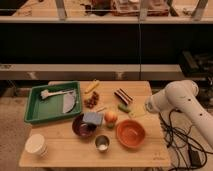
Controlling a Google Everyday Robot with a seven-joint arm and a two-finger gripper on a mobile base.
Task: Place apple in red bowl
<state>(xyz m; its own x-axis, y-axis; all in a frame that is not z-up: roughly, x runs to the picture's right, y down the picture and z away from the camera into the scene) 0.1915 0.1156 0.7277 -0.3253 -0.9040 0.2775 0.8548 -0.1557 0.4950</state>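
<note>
The apple (111,116), small and orange-yellow with a reddish blush, sits on the wooden table (65,155) between the two bowls. The red bowl (131,133), wide and orange-red, stands just right of and in front of the apple, and looks empty. My gripper (149,106) is at the left end of the white arm, over the table's right edge. It is to the right of the apple and behind the red bowl, touching neither.
A dark maroon bowl (80,127) with a blue-grey item (93,118) stands left of the apple. A small metal cup (102,143) is in front and a white cup (36,145) at front left. A green tray (35,107), grapes (91,100) and a striped packet (122,95) lie behind.
</note>
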